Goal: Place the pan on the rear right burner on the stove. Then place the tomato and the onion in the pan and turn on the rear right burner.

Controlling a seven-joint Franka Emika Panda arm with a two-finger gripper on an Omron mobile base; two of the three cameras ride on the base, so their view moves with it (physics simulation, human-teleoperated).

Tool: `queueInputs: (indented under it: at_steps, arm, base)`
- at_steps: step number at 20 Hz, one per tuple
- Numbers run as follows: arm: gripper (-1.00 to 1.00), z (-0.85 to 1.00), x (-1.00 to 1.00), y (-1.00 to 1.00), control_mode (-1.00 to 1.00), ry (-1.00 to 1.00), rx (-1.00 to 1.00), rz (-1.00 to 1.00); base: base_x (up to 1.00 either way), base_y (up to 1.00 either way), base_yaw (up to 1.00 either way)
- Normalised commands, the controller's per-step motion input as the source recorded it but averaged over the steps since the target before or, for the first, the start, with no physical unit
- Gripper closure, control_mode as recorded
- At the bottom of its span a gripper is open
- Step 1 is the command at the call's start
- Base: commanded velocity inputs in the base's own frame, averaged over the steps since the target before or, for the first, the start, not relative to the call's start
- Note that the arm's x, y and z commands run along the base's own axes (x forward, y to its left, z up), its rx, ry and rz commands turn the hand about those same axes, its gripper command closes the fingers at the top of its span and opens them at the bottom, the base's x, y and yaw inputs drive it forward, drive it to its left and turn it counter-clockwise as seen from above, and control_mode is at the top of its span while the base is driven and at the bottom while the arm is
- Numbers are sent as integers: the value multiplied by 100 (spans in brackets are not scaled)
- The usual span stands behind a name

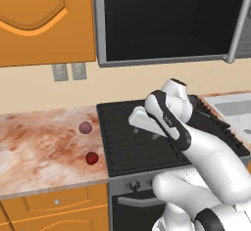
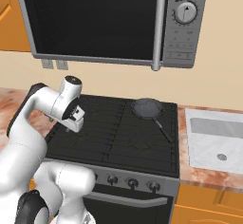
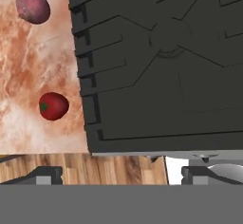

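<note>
- So, pan (image 2: 146,108) sits on the rear right burner (image 2: 151,110) of the stove (image 2: 118,137); round dark bowl on the grate, black handle running toward the stove's front right; well away from the gripper, off to its right and further back
- tomato (image 1: 91,158) on the marbled counter (image 1: 39,147), left of the stove edge; in hand view (image 3: 53,106) it lies left of the finger tips, red with a green stem spot; not touching anything
- onion (image 1: 85,127) also on the counter, behind the tomato, further from the front edge; hand view (image 3: 33,4) puts it at top left, stem up; the two are apart from each other
- gripper (image 3: 121,174) hangs over the stove's left half, above the front left grate, near the counter seam; fingers (image 3: 45,174) spread wide apart, nothing between them
- tomato and onion both lie off the gripper's left side, the pan off its right
- microwave (image 2: 109,19) mounted above the stove; sink (image 2: 216,140) to the right of the stove, beyond the pan
</note>
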Motion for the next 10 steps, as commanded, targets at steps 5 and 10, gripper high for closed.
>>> queueInputs:
  at_steps: [5, 10]
  arm:
    - [-100, 0, 0, 45, -100, 0, 0, 2]
    - [-100, 0, 0, 22, -100, 0, 0, 1]
  base:
    - [0, 0, 0]
    - [0, 0, 0]
